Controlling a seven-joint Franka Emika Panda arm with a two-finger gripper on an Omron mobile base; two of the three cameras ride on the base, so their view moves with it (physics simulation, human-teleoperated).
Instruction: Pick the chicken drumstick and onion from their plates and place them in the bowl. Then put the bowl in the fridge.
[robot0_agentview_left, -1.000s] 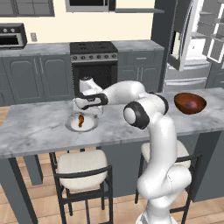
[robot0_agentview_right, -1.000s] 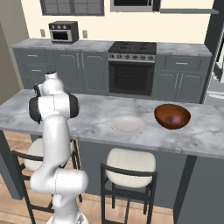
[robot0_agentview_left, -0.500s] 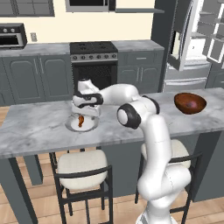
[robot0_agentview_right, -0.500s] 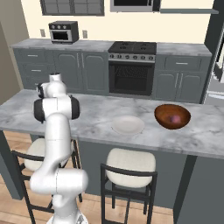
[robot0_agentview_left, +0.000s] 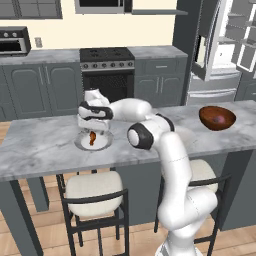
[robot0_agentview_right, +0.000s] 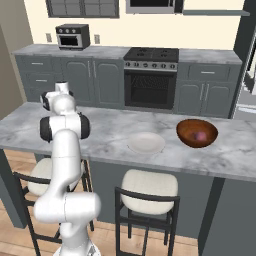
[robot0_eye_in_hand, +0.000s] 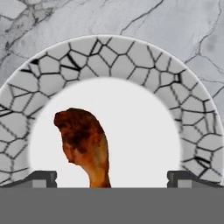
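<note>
Flanking the chicken drumstick (robot0_eye_in_hand: 85, 146), spread fingertips (robot0_eye_in_hand: 41, 178) overhang its grey-rimmed plate (robot0_eye_in_hand: 144, 57).

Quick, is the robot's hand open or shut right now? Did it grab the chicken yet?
Gripper: open, fingers wide apart, holding nothing yet; the chicken drumstick lies on its plate between them.

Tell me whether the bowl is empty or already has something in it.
Not empty: the bowl holds the onion, a small purple ball. The drumstick lies on its plate.
</note>
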